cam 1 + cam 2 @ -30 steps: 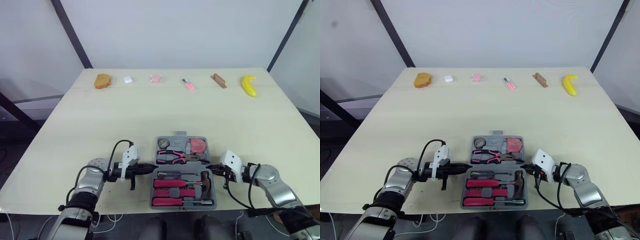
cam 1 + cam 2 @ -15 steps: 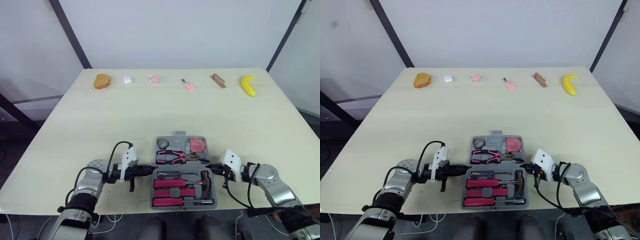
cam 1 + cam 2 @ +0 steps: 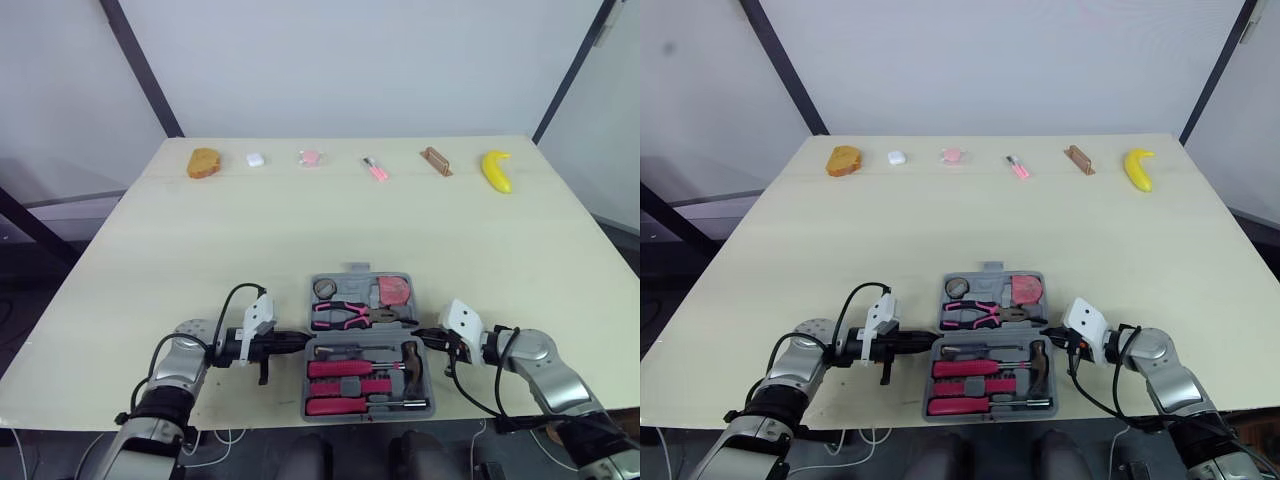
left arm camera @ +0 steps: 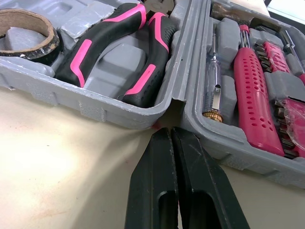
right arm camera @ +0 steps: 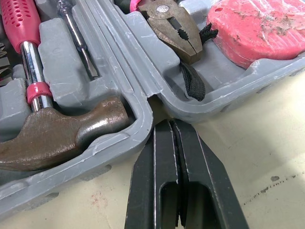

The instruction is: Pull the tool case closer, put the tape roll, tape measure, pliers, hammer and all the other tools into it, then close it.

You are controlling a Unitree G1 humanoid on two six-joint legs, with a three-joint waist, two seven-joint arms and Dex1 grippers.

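The table (image 3: pixel 300 230) carried the open tool case (image 3: pixel 365 345) at its near edge, directly between the two arms. The case's hinge line ran left to right, and each arm pointed inward along it. The left gripper (image 4: pixel 170 131) and the right gripper (image 5: pixel 172 123) both had their fingers pressed together with nothing between them. Each tip sat at the hinge notch on its own side of the case, so neither arm was nearer. In my judgement, closing would turn on folding one half over that hinge. The far half held the pliers (image 3: pixel 345 314), tape measure (image 3: pixel 394 290) and tape roll (image 3: pixel 325 288); the near half held the hammer (image 3: pixel 410 362) and pink-handled screwdrivers (image 4: pixel 252 93). No brand or writing was readable.
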